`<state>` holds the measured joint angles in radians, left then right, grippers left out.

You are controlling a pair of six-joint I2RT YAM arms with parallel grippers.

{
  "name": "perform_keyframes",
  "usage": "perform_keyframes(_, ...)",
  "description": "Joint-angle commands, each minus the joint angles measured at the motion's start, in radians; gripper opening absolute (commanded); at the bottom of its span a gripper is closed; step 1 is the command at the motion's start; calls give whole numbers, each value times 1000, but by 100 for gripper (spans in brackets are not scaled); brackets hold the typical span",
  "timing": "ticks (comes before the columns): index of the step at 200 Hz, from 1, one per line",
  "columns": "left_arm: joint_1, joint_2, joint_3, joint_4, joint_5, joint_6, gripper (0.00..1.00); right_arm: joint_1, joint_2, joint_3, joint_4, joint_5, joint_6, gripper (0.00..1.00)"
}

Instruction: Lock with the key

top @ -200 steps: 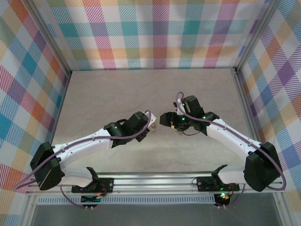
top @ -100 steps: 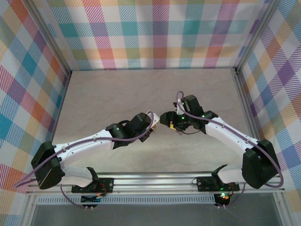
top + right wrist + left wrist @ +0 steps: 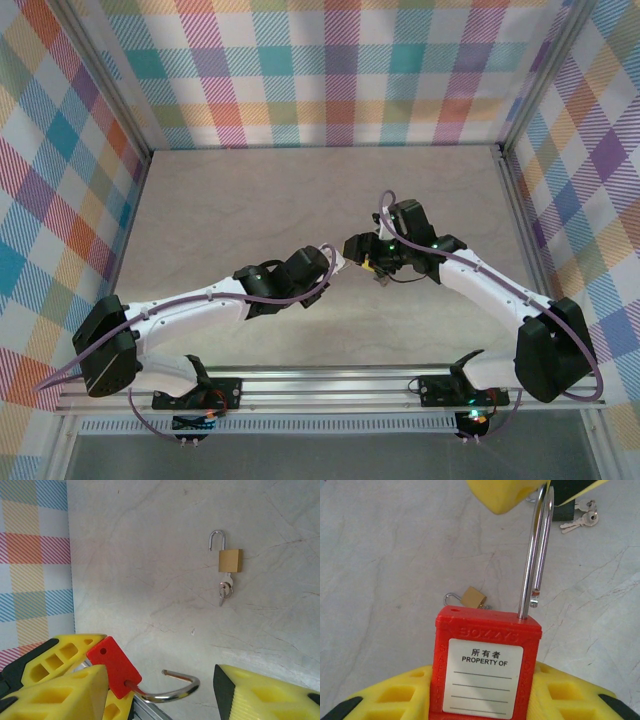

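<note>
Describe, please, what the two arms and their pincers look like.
Both the left arm and the right arm have white shells between black joints, with a purple cable running along each; small green lights glow on the right one. The left pincer and the right pincer have chunky yellow plastic fingers with rectangular cut-outs and black trim.

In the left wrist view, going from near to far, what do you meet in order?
Nearest, the body of the red padlock → small brass padlock → bunch of keys, farthest.
</note>
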<state>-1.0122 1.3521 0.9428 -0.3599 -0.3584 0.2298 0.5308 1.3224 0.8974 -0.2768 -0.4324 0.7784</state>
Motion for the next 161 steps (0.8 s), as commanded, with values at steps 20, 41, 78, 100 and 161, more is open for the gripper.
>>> perform_keyframes(20,-14,-8,-10,27,-15,17,0,-6,-3,-12,25,-42,10,52)
perform_keyframes(41,-14,-2,-8,18,-37,18,0,-8,14,-6,20,-66,12,51)
perform_keyframes(78,-14,17,7,-1,-97,12,0,-11,46,4,18,-102,18,51)
perform_keyframes(100,-14,30,16,-13,-162,11,0,-12,61,11,7,-104,17,53)
perform_keyframes(161,-16,22,17,-8,-127,5,0,-15,64,-2,42,-121,39,55)
